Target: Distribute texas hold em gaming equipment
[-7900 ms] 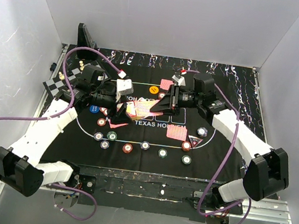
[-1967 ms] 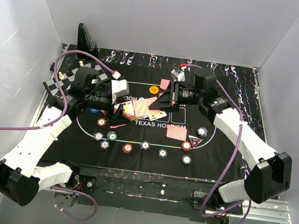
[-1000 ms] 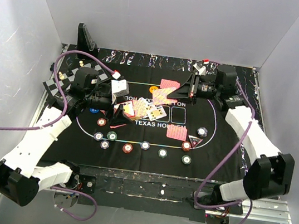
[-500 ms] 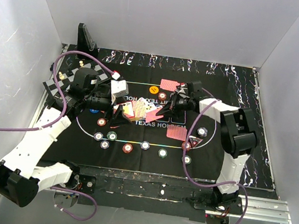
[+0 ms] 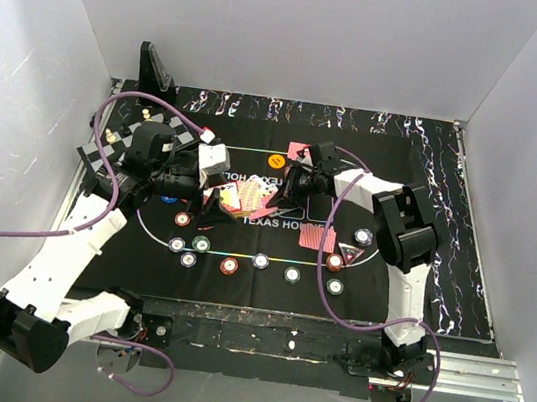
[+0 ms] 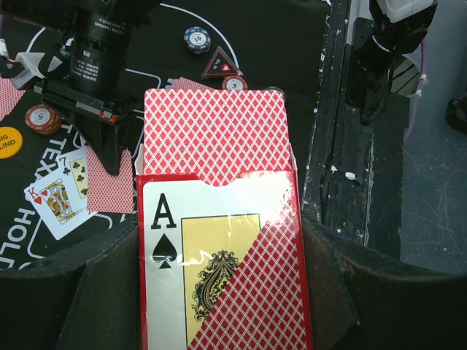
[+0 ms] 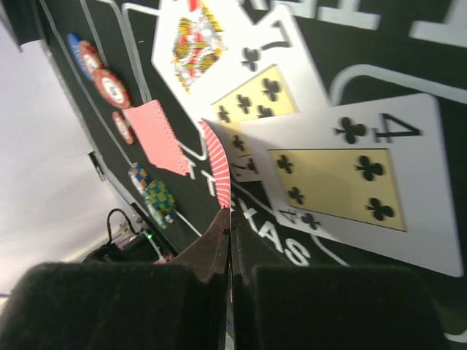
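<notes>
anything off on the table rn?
Mildly. The face-up cards at the centre of the mat lie overlapped and skewed across the printed lettering, not squared in the outlined slots. A chessboard sits at the mat's left edge, foreign to a poker layout. Right gripper pinches a red-backed card; left gripper holds the card box.

Mat (image 5: 245, 289): "TEXAS HO…" printed. Card box (image 6: 219, 277): "A" over spade. Clubs card (image 7: 343, 182): "4".

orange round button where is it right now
In the top view the orange round button lies at the far middle of the black poker mat, just left of a red-backed card and beyond the face-up cards.
</notes>
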